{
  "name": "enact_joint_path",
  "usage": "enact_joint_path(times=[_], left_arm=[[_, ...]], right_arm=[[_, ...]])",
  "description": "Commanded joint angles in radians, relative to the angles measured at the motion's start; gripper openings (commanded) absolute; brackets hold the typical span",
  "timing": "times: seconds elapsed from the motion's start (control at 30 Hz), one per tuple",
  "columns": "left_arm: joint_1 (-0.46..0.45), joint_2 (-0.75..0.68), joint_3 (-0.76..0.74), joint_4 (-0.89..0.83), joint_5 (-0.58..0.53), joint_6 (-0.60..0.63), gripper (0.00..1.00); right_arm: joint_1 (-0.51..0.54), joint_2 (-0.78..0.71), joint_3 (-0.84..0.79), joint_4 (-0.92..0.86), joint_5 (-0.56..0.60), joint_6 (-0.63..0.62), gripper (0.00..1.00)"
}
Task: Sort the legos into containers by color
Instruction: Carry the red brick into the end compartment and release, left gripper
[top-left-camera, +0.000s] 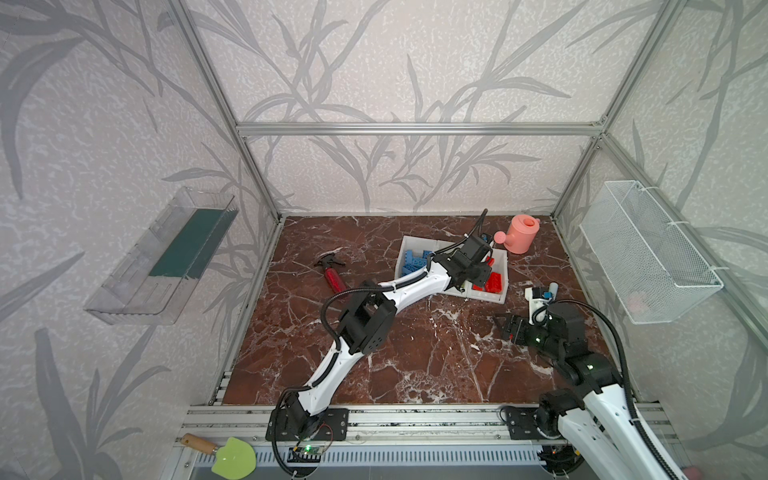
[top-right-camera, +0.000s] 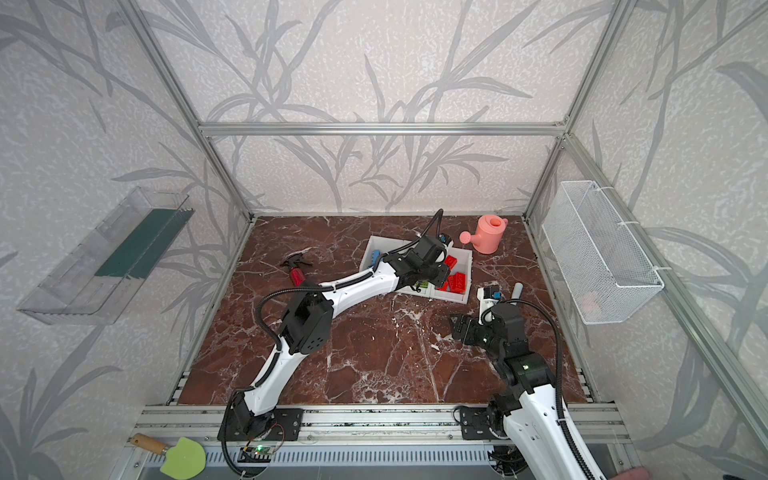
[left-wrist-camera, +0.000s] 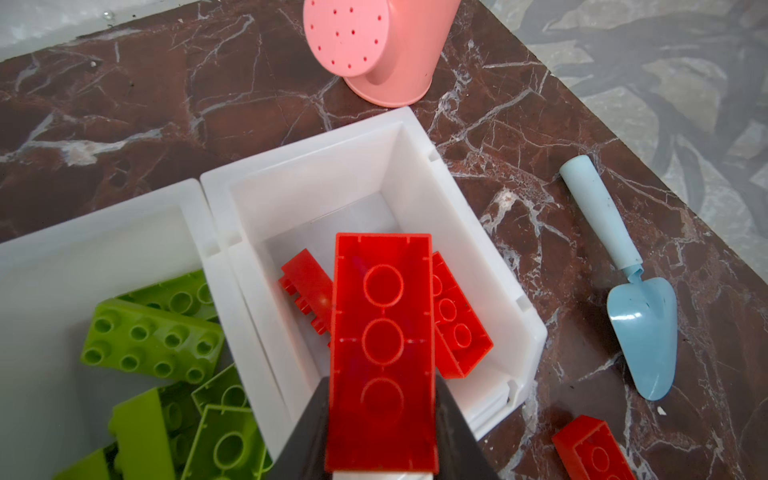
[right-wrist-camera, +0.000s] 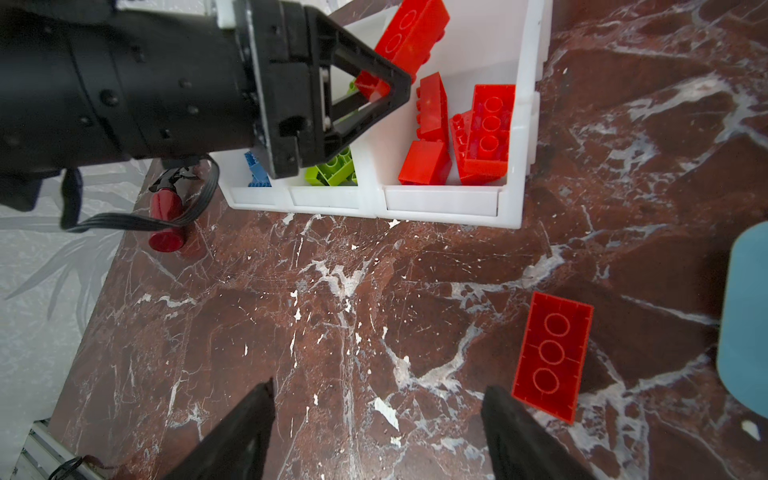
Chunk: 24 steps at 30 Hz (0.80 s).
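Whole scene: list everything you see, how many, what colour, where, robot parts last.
containers: three joined, white, back right of table.
red legos: several, end container by the watering can.
loose red lego: one, on the table.
green legos: several, lime, middle container.
blue legos: several, other end container.
watering can: one, pink, back right corner.
trowel: one, pale blue, right of containers.
spray bottle: one, red, left of containers.
clear tray: one, left wall.
wire basket: one, white, right wall.
scoop: one, green, front rail.
left claw: black, shut on a held red lego over the red legos.
right claw: black, open, near the loose red lego.
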Motion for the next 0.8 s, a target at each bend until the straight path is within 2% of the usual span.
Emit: enact_joint_path(times=[0.0,0.13,0.3,0.4,0.57,0.77], left_arm=[[0.002,0.042,0.092,-0.086,0.007,-0.01,0.3],[0.009,0.059,0.121,-0.103,0.006,-0.026,0.36],[0.012,0.046,0.12,-0.112,-0.01,-0.025,0.58],[0.012,0.018,0.093,-0.105,-0.019,-0.028,0.65],[0.011,-0.093,-0.033,-0.047,-0.043,-0.039,0.71],[0.01,-0.318,-0.302,0.091,-0.066,-0.081,0.74]], right_arm=[[0.0,0.002,-0.007,0.028,-0.027,0.008,0.79],[0.002,0.004,-0.004,0.014,-0.033,0.002,0.79],[0.002,-0.002,0.005,-0.006,-0.02,-0.003,0.79],[0.002,0.0,0.005,-0.021,-0.01,0.012,0.8],[0.002,0.021,0.021,-0.082,0.047,0.046,0.8],[0.002,0.067,0.069,-0.154,0.153,0.07,0.81]])
